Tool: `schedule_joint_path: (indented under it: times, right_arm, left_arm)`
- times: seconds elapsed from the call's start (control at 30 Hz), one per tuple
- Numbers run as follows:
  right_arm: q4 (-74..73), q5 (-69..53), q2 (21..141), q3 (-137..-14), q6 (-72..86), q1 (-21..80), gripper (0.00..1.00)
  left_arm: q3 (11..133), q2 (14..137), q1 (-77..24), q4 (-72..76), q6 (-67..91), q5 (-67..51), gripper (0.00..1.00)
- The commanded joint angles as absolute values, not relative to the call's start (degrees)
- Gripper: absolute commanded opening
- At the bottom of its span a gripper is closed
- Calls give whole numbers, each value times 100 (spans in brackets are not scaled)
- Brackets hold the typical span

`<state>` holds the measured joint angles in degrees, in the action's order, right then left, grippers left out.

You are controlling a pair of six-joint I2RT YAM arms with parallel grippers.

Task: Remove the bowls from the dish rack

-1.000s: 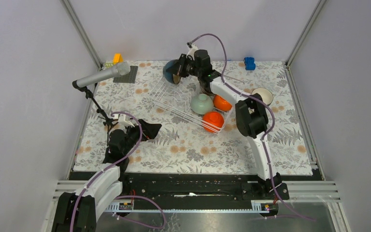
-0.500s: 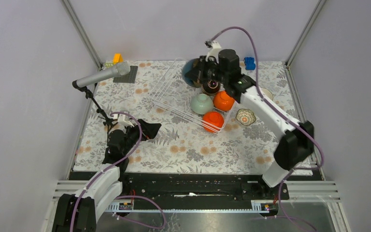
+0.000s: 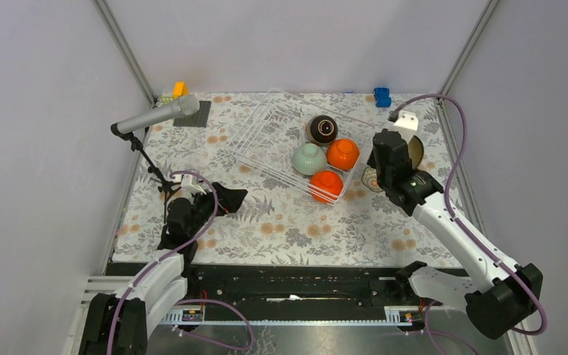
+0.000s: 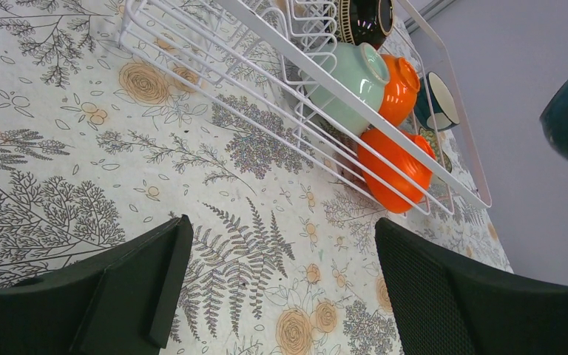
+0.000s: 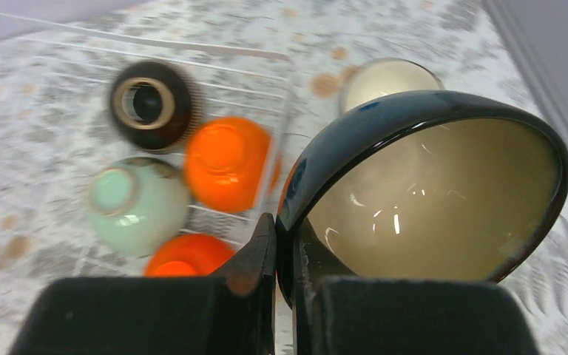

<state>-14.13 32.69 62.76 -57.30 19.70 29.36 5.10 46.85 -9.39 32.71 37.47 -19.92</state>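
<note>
At the far left a microphone (image 3: 155, 116) on a stand leans over the flowered desk (image 3: 281, 229), near a dark grey mat (image 3: 194, 113) and a yellow-orange block (image 3: 180, 89) in the back corner. The left gripper (image 4: 281, 229) hovers low over the desk with its jaws spread wide and nothing between them, well apart from the dish rack (image 3: 266, 137).

The white wire rack sits at mid-desk, turned at an angle. Four bowls lie upside down in its right half: a dark brown bowl (image 3: 322, 129) at the back, a mint green bowl (image 3: 309, 158) beside an orange bowl (image 3: 342, 153), and a second orange bowl (image 3: 326, 183) at the near corner. A blue block (image 3: 381, 96) stands by the back edge.

Right of the rack, the right gripper (image 5: 282, 244) is pinched on the rim of the dark teal bowl (image 5: 429, 192), which hangs tilted above the desk with its pale inside facing the wrist camera. A cream bowl (image 5: 388, 78) rests on the desk beyond it.
</note>
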Motion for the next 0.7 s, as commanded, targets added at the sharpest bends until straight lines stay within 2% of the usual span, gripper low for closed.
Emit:
schedule_joint_path:
  times: [0.0,0.1,0.3,0.47,0.67]
  right_arm:
    - [-1692,4536,6076,-5610,2493,2694,0]
    - [-2000,4345,6147,-5433,2876,2406,0]
    - [-2094,2975,6307,-5048,3646,1164,0]
    - [-2392,2228,7168,-5354,4096,395,0]
    - [-2542,1823,8317,-5790,4221,142,0]
  left_arm:
    - [510,4605,-940,3533,3718,-2030,99]
    - [495,4633,-938,3556,3725,-2031,99]
    - [497,4683,-940,3569,3727,-2040,99]
    - [479,4605,-937,3542,3729,-2010,99]
    - [503,4685,-942,3542,3709,-1978,99]
